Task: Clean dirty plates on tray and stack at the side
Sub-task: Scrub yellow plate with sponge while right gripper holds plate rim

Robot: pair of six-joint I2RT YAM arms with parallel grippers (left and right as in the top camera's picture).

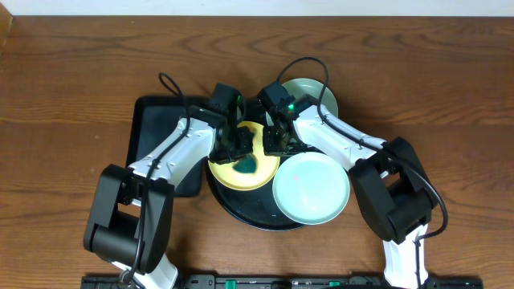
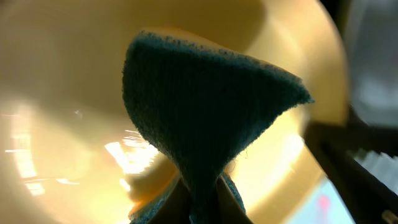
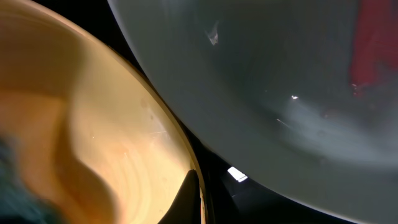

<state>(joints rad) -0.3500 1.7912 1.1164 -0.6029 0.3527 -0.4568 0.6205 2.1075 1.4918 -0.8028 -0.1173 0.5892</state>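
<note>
From overhead, the round tray [image 1: 241, 213] sits mid-worktop [image 1: 80, 80], with a rectangular tray [image 1: 152, 128] just beside it on the left. The yellow plate [image 1: 225, 172] lies on the round tray's left part. The front mint plate [image 1: 312, 191] lies on its right near part, overhanging the rim. The back mint plate [image 1: 318, 95] is at the tray's far edge, partly hidden by the right arm. The left claw [image 1: 238, 151] hangs over the yellow plate, pinching a teal cloth [image 1: 247, 166] that rests on it. The right claw [image 1: 275, 144] is at that plate's right rim.

The left wrist view shows the left claw [image 2: 202, 208] clamped tight on the cloth [image 2: 199, 112], which fans out over the yellow plate [image 2: 62, 74].

In the right wrist view the right claw [image 3: 188, 190] is closed, one dark finger on the rim of the yellow plate [image 3: 74, 124]. A mint plate [image 3: 280, 74] with a red smear [image 3: 373, 50] fills the upper right; which of the two it is cannot be told.
</note>
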